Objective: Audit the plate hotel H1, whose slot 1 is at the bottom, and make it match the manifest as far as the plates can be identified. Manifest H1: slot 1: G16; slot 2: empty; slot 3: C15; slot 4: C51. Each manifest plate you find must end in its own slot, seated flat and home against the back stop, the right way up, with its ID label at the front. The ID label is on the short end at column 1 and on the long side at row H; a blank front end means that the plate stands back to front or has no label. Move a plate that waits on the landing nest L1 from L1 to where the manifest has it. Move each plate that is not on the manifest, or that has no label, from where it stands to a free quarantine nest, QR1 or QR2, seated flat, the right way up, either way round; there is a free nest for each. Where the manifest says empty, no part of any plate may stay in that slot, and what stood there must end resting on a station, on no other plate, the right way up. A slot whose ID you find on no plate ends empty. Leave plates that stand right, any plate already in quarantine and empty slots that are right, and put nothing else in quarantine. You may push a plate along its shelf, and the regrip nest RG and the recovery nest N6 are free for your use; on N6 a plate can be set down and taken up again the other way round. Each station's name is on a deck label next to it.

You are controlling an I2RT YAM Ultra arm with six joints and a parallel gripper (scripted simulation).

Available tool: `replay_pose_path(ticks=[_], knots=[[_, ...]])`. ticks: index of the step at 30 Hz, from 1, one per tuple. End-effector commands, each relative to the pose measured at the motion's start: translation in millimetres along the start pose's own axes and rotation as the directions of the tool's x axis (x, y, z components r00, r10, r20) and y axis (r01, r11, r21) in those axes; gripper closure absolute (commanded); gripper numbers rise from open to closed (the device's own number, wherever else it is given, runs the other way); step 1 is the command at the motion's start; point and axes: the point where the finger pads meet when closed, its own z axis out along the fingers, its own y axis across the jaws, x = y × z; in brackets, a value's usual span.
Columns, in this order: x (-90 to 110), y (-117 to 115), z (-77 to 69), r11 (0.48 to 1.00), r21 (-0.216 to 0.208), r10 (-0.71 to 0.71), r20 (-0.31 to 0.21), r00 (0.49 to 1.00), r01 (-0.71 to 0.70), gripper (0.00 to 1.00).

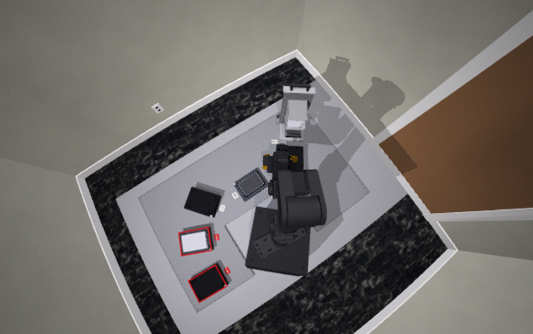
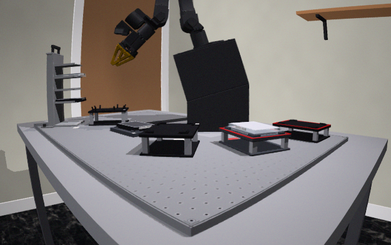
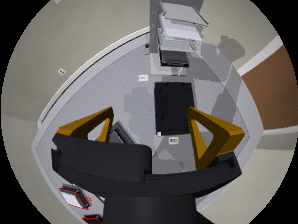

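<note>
The plate hotel H1 [image 2: 60,87] stands at the far left of the deck; it also shows in the top view [image 1: 295,115] and the wrist view [image 3: 176,32]. A dark plate [image 2: 71,100] lies on its bottom shelf and juts forward a little. The upper shelves show light grey slabs, and no label is readable. My gripper [image 2: 121,57] is open and empty, high above the deck, to the right of the hotel. From above, the gripper [image 1: 279,161] hangs over a black pinned nest [image 1: 290,153] in front of the hotel. A grey plate in a dark frame [image 2: 134,126] lies on a low nest.
A black raised nest [image 2: 170,137] stands empty in the middle. One red-rimmed quarantine nest holds a white plate [image 2: 254,129]; the other red-rimmed nest [image 2: 301,126] is empty. The arm's base block [image 2: 215,90] stands behind them.
</note>
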Motion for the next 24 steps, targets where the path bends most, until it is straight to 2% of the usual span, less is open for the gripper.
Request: replay_pose_path(ticks=[1,3,24], knots=[[-7.7,-1.7,2.4,0.999,-0.037,-0.020,0.015,1.000,0.020,0.00],[-7.7,-1.7,2.4,0.999,-0.037,-0.020,0.015,1.000,0.020,0.00],[-19.5,-63.3,14.8,0.999,-0.035,-0.022,0.015,1.000,0.023,0.00]])
